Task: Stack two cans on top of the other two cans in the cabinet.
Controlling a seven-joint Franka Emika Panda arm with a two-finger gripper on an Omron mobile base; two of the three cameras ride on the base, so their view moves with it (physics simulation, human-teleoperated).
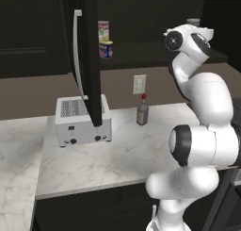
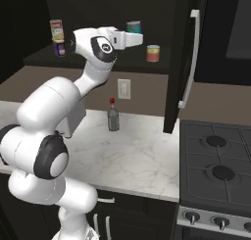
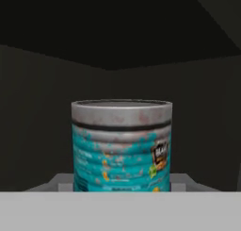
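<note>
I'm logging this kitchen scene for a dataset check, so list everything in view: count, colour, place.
red-label can: 1, red, white and yellow, stacked on the blue can
blue can: 1, blue with yellow top, left on the cabinet shelf
teal can: 1, teal, silvery rim, held up in the cabinet
orange can: 1, red-orange, right on the shelf
cabinet: 1, near-black, door open, silver bar handle
bottle: 1, grey, red cap, on the worktop by the wall
toaster: 1, silver, worktop left
outlet: 1, white, on the wall
worktop: 1, white marble
stove: 1, black, right of the worktop
gripper: 1, white, shut on the teal can
</note>
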